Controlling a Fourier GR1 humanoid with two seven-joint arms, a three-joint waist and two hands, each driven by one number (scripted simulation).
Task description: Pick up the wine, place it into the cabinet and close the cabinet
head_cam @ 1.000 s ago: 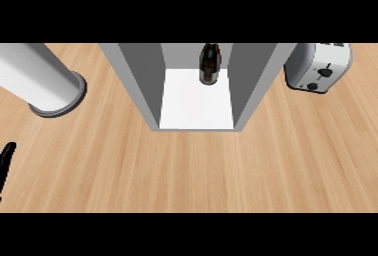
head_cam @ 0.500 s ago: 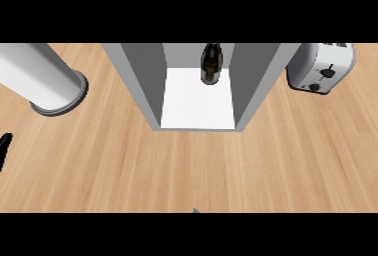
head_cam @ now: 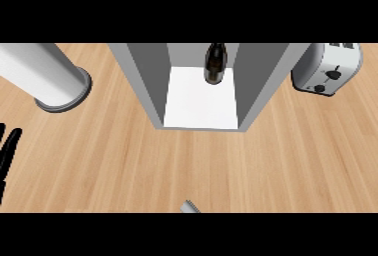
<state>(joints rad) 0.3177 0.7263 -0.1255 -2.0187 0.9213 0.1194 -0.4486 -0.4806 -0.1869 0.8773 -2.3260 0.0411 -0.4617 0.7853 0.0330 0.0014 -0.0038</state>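
Wine (head_cam: 215,62): dark bottle, upright, standing on the white floor at the back of the cabinet (head_cam: 140,85). Cabinet: grey walls, front open, on the wooden tabletop (head_cam: 244,165). Left hand (head_cam: 7,150): at the view's left edge, fingers straight, holding nothing. Right hand: only the tip visible, at the view's bottom edge. White cylinder (head_cam: 44,75): left of cabinet. Toaster (head_cam: 328,67): right of cabinet.
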